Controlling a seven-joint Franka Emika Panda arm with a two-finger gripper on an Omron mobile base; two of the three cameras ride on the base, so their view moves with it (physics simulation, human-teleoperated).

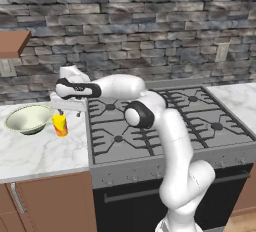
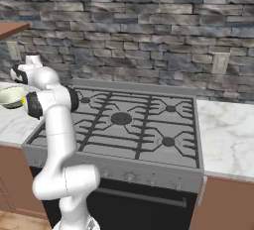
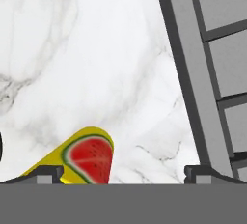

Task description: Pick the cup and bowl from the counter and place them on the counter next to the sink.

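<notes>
In the hand view the gripper (image 3: 123, 174) hangs wide open over the counter (image 3: 96, 63), holding nothing, the yellow cup (image 3: 84, 160) at lower left beside one fingertip. At mid-left of the left base view, the cup (image 1: 60, 125) stands upright beside the bowl (image 1: 27, 118), stove (image 1: 170, 121) further right.
</notes>
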